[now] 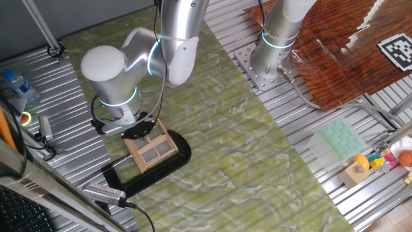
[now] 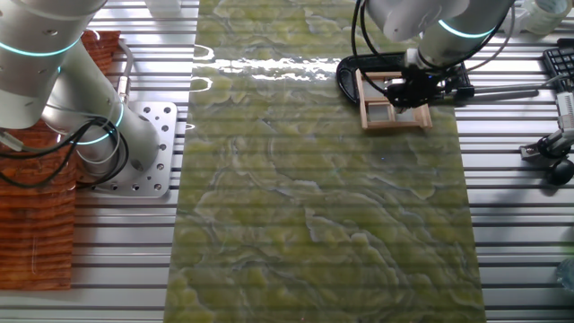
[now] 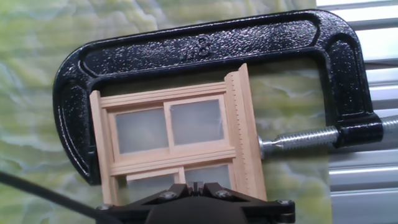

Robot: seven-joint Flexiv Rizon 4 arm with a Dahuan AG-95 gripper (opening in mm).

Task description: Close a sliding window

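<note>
The sliding window [image 3: 180,143] is a small tan wooden frame with grey panes. It lies flat on the green mat inside a black C-clamp [image 3: 199,43]. It also shows in one fixed view [image 1: 154,150] and in the other fixed view [image 2: 392,114]. My gripper [image 3: 197,185] hangs low over the window's near end, above the sash whose panes show just beyond the fingers. The fingers are pressed together with nothing seen between them. In one fixed view the gripper [image 1: 140,131] covers the window's far left corner. In the other fixed view the gripper [image 2: 411,92] covers the window's right part.
The clamp's screw [image 3: 298,140] presses on the window's right side. A second arm's base [image 1: 273,45] stands at the back on the metal table. A water bottle [image 1: 16,84] is at the left, and a green tray [image 1: 338,138] and toys [image 1: 380,161] at the right.
</note>
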